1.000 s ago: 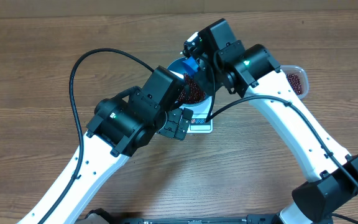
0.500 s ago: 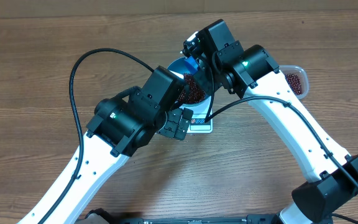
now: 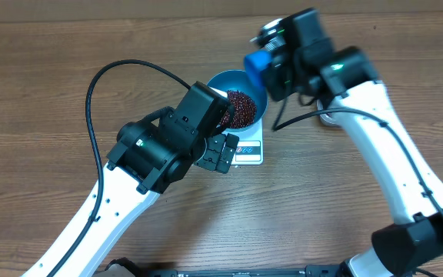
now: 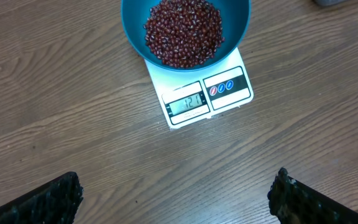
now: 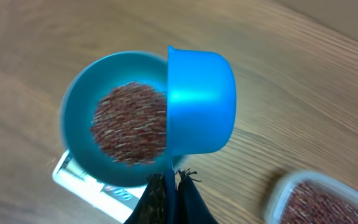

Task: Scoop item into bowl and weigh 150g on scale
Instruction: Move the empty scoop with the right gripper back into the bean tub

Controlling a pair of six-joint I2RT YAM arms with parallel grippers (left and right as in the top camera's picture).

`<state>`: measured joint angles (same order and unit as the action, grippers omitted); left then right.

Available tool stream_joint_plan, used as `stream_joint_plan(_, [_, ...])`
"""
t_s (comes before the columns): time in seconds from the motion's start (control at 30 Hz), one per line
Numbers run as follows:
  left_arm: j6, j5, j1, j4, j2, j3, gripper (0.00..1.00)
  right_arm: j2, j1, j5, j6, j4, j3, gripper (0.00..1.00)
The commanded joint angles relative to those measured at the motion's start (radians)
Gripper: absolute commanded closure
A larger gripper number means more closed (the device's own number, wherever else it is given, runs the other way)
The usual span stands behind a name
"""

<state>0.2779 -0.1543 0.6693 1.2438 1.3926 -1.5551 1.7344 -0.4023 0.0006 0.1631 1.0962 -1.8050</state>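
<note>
Two arms tend the scale [image 4: 201, 93]: beans [image 4: 183, 31] lie in the bowl [image 4: 238, 25] on it, left gripper [image 4: 176, 199] gapes empty above, right gripper [image 5: 168, 183] pinches the blue scoop [image 5: 201, 102]; an overfull next load could overshoot.

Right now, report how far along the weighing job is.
Done: the bowl sits on the scale with beans heaped inside. In hand: the right end effector grips the blue scoop, tipped sideways near the bowl. Left: the display seems to read 121, short of 150, so more beans from the tub.
</note>
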Motion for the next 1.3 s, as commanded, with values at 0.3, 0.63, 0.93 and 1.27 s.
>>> stream_joint_plan(0.3, [-0.019, -0.006, -0.002, 0.001, 0.001, -0.020, 0.00, -0.088, 0.279, 0.385, -0.215, 0.171, 0.037, 0.96])
stream_joint_plan(0.63, [-0.019, -0.006, -0.002, 0.001, 0.001, -0.020, 0.00, -0.021, 0.279, 0.512, -0.245, 0.179, 0.160, 0.96])
stream_joint_plan(0.93, [-0.019, -0.006, -0.002, 0.001, 0.001, -0.020, 0.00, 0.044, 0.277, 0.512, -0.241, 0.167, 0.161, 0.96])
stream_joint_plan(1.27, [-0.019, -0.006, -0.002, 0.001, 0.001, -0.020, 0.01, 0.076, 0.256, 0.512, -0.209, 0.135, 0.161, 0.96])
